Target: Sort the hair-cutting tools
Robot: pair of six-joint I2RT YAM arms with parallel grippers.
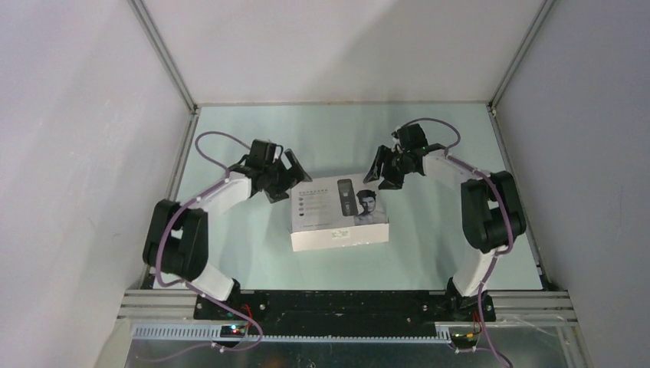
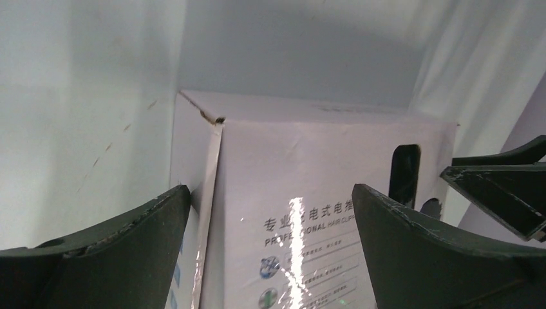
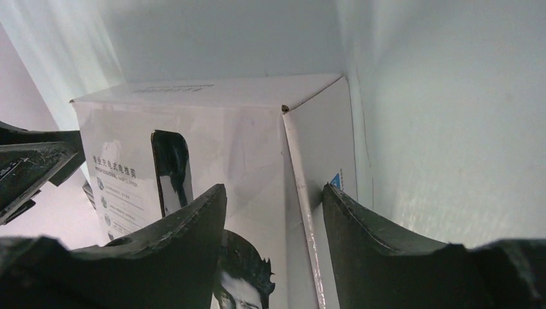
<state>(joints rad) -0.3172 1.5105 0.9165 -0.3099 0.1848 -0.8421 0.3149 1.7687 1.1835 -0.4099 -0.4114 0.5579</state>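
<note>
No hair-cutting tools are in view; only a printed clipper shows on the lid of the closed white box lying mid-table. My left gripper hangs open at the box's far left corner. In the left wrist view the box fills the space between the wide-spread fingers of that gripper, one finger outside the left side wall. My right gripper is at the far right corner, open. In the right wrist view it straddles the right top edge of the box, its outer fingertip against the side wall.
The pale green table is closed in by white walls on the left, back and right, with aluminium posts at the far corners. The arm bases sit on a black rail at the near edge.
</note>
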